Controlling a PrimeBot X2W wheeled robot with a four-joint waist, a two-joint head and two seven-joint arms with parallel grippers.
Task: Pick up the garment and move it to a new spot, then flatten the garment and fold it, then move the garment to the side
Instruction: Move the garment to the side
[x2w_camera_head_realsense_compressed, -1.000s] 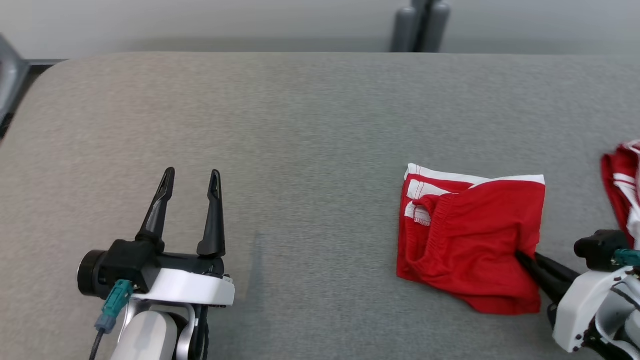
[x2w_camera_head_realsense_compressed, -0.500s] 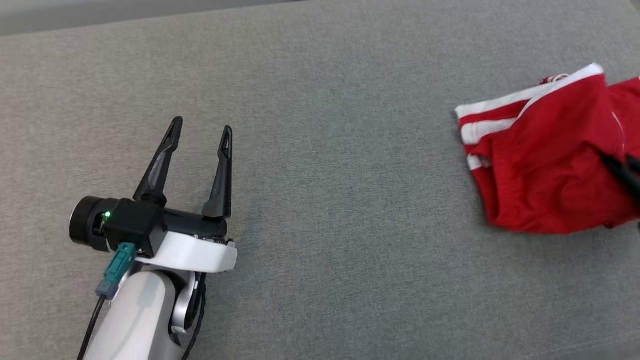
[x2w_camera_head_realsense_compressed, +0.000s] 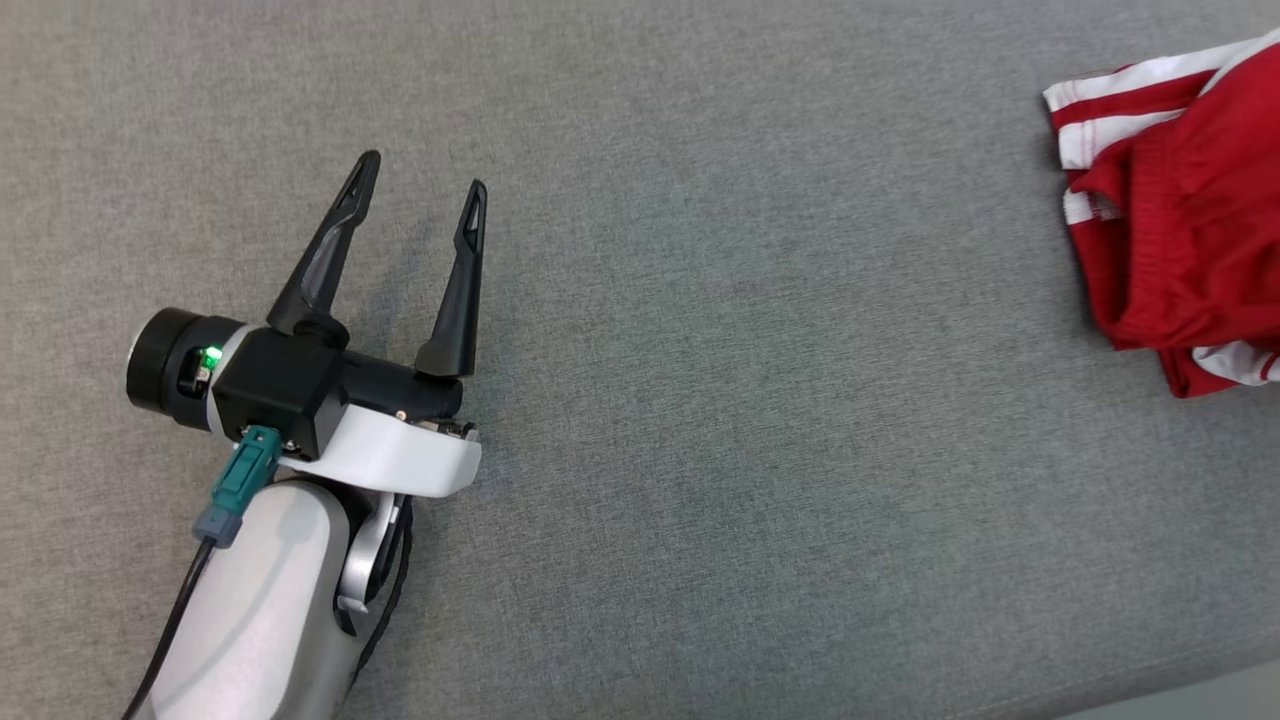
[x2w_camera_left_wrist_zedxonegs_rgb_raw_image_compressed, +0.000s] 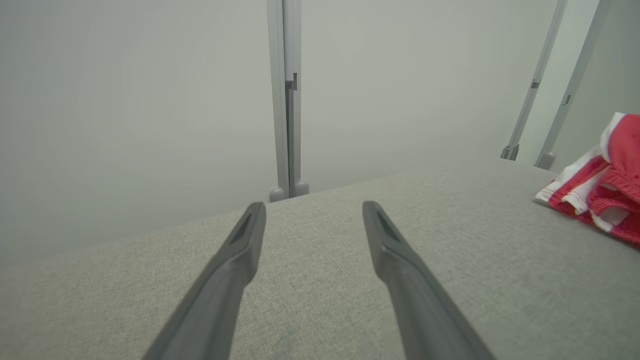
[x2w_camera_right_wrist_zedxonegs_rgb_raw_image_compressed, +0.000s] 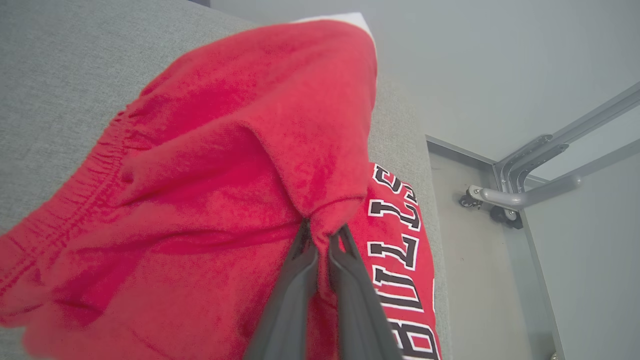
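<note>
The bench (x2w_camera_head_realsense_compressed: 700, 400) has a plain grey woven cover, smooth and unwrinkled across its middle. Near its right end a red garment (x2w_camera_head_realsense_compressed: 1170, 250) with white stripes sits bunched on the cover. Just beside it, partly underneath, a red cloth (x2w_camera_right_wrist_zedxonegs_rgb_raw_image_compressed: 400, 270) with black-and-white lettering lies flat on the bench.

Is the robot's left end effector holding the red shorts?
No, the left end effector stands open and empty over the grey surface, with the red shorts well off to its right.
</note>
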